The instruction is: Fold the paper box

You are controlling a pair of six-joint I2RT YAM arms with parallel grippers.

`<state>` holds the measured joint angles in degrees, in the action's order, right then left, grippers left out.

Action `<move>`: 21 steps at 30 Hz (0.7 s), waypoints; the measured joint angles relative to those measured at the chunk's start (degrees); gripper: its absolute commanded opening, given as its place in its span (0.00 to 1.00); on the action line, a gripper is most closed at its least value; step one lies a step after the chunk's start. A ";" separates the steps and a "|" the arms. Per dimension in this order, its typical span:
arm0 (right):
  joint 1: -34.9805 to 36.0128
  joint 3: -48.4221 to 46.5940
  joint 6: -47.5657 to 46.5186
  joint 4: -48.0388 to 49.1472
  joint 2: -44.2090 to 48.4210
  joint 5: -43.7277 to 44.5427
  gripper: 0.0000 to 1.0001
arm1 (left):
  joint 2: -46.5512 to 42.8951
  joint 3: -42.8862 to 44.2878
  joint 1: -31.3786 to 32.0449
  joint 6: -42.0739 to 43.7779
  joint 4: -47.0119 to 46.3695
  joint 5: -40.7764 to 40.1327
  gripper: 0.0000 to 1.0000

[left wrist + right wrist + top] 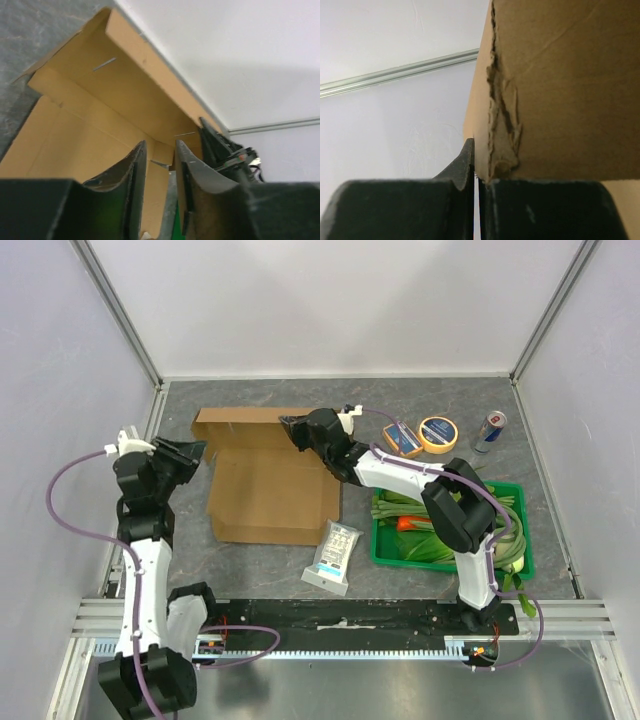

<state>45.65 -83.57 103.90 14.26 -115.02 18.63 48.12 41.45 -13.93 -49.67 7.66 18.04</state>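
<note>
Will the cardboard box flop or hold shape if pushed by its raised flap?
The paper box probably stays fairly stiff: its rear flap stands straight without sagging. Empty and open, it would likely slide when pushed. Its torn edge suggests it may rip if pinched hard.

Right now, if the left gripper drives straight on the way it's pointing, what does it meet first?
The paper box. The left gripper, jaws slightly apart and empty, aims at its left edge, near where the flat panel meets the raised back flap. It looks close, though depth is unclear.

one paper box (270, 490), one packet (334, 555), one crate (385, 558), one can (489, 430)
</note>
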 measured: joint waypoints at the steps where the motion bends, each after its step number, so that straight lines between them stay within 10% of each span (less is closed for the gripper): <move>1: -0.13 0.00 0.00 0.11 -0.02 -0.22 0.00 | -0.74 -1.27 -0.11 0.09 -0.50 0.07 0.20; 6: -0.35 0.00 -0.02 0.37 -0.13 -0.72 0.00 | 9.33 -8.31 -0.74 -1.33 -4.70 4.63 0.02; 21: -1.25 0.98 -0.63 2.47 -0.15 -2.16 0.00 | 30.42 -12.41 -1.57 -11.67 -4.09 -9.25 0.02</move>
<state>44.40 -82.59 103.26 16.73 -115.18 16.47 78.54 29.04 -15.51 -61.34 3.57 8.80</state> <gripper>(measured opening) 0.012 0.025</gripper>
